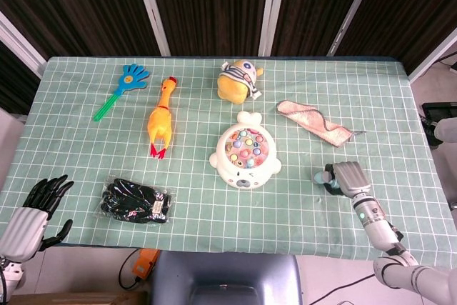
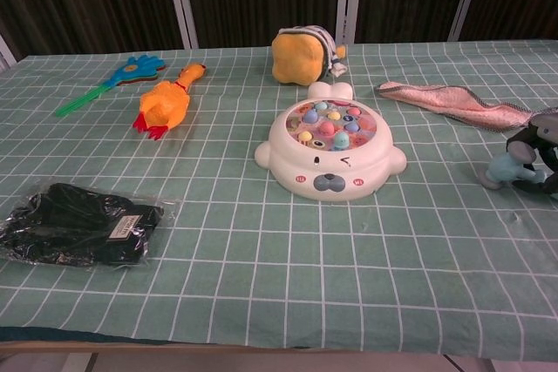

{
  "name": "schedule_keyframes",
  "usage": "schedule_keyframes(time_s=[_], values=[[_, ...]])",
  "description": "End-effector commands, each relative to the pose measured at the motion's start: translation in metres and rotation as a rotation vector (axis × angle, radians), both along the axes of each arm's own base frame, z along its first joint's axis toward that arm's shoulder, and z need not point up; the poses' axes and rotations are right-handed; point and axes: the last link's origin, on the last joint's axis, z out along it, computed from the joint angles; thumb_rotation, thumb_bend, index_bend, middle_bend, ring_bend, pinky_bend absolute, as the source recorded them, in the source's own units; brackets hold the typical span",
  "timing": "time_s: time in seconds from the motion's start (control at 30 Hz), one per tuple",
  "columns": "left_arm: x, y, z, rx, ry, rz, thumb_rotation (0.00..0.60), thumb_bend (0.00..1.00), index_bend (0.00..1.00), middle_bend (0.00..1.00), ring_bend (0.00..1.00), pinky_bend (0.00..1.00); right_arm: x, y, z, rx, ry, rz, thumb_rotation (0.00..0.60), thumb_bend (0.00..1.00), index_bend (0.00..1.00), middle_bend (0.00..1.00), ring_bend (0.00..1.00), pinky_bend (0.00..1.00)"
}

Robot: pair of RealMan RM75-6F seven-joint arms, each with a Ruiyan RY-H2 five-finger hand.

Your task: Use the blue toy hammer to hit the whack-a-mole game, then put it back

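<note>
The white seal-shaped whack-a-mole game (image 1: 245, 156) (image 2: 331, 149) with coloured pegs sits mid-table. To its right my right hand (image 1: 349, 177) (image 2: 544, 138) grips the blue toy hammer; its pale blue head (image 1: 320, 177) (image 2: 503, 168) sticks out to the left, low over or on the tablecloth, well apart from the game. My left hand (image 1: 32, 206) hangs off the table's front-left corner, fingers spread, holding nothing. It shows only in the head view.
A black packaged item (image 1: 136, 201) lies front left. A yellow rubber chicken (image 1: 161, 118), a blue hand clapper (image 1: 121, 88), a yellow plush toy (image 1: 238, 80) and a pink cloth (image 1: 315, 121) lie across the far half.
</note>
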Motion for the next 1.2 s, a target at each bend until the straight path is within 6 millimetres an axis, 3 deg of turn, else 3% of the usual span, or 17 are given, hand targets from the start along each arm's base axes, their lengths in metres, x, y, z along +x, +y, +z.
schedule_keyframes(time_s=[0.03, 1.2], values=[[0.0, -0.0001, 0.0002, 0.0, -0.001, 0.0, 0.6, 0.4, 0.0, 0.0, 0.0, 0.0, -0.0011, -0.0008, -0.0008, 0.0, 0.001, -0.007, 0.6, 0.49, 1.0, 0.7, 0.76, 0.93], [0.0016, 0.0013, -0.0021, -0.002, 0.006, -0.005, 0.6, 0.4, 0.0, 0.01, 0.0, 0.0, -0.0065, -0.005, 0.0006, -0.017, -0.039, -0.058, 0.6, 0.42, 0.91, 0.7, 0.71, 0.91]])
